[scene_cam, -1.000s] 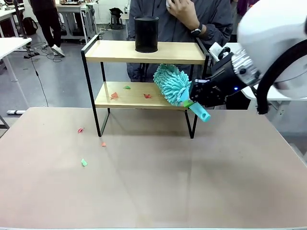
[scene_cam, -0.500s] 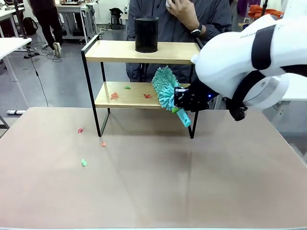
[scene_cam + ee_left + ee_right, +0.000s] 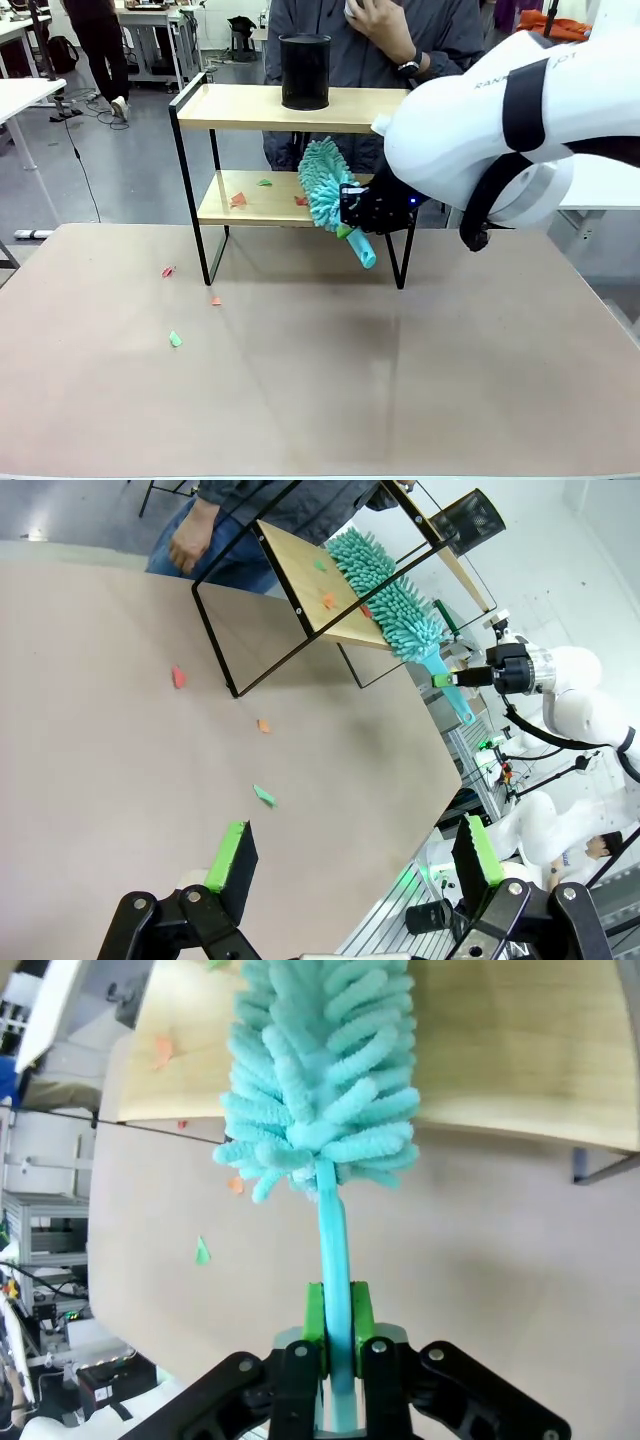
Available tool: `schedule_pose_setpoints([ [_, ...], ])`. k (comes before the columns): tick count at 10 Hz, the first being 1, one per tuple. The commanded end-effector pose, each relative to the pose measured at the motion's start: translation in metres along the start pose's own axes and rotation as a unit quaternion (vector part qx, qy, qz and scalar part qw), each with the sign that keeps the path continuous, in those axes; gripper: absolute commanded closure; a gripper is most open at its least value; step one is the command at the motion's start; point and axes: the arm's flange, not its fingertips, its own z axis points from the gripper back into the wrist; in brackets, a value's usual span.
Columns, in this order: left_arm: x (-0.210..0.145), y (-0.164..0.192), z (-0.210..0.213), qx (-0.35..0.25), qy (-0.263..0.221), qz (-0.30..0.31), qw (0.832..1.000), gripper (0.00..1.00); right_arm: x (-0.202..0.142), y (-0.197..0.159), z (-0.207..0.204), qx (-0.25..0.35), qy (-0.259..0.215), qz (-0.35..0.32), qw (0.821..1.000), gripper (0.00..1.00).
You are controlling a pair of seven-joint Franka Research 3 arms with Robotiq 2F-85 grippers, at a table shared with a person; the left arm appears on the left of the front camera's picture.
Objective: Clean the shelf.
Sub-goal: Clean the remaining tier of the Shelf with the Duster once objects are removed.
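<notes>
Right tool [image 3: 338, 1332], clamped on the handle of the teal duster [image 3: 322, 188], has carried the head leftward along the lower board of the shelf [image 3: 300, 108], which stands at the far side of the surface [image 3: 320, 380]. The head now reaches the nearest red scrap [image 3: 298, 200], so the sweep looks underway, with more scraps to its left. Left tool [image 3: 350, 855] hangs wide open.

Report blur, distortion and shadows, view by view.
Front view: sharp, evenly lit, a faint shadow beneath the shelf. Left wrist view: rolled, so the shelf leans; the open left gripper is crisp. Right wrist view: duster and right gripper in focus.
</notes>
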Motion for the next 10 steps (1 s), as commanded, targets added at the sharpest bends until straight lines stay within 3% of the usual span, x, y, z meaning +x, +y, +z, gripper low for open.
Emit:
schedule_pose_setpoints([
  [1, -0.002, -0.001, -0.002, -0.010, -0.012, -0.010, 1.000, 0.00, 0.006, 0.016, -0.008, 0.020, 0.020, 0.027, 0.999, 1.00],
  [5, -0.002, -0.001, -0.002, -0.010, -0.012, -0.010, 1.000, 0.00, 0.002, 0.050, -0.025, 0.036, 0.057, 0.077, 0.995, 1.00],
  [7, -0.002, -0.001, -0.002, -0.010, -0.012, -0.010, 1.000, 0.00, 0.006, 0.046, -0.025, 0.040, 0.093, 0.122, 0.987, 1.00],
  [10, -0.002, -0.001, -0.002, -0.010, -0.012, -0.010, 1.000, 0.00, 0.011, 0.027, -0.006, 0.093, 0.149, 0.195, 0.965, 1.00],
])
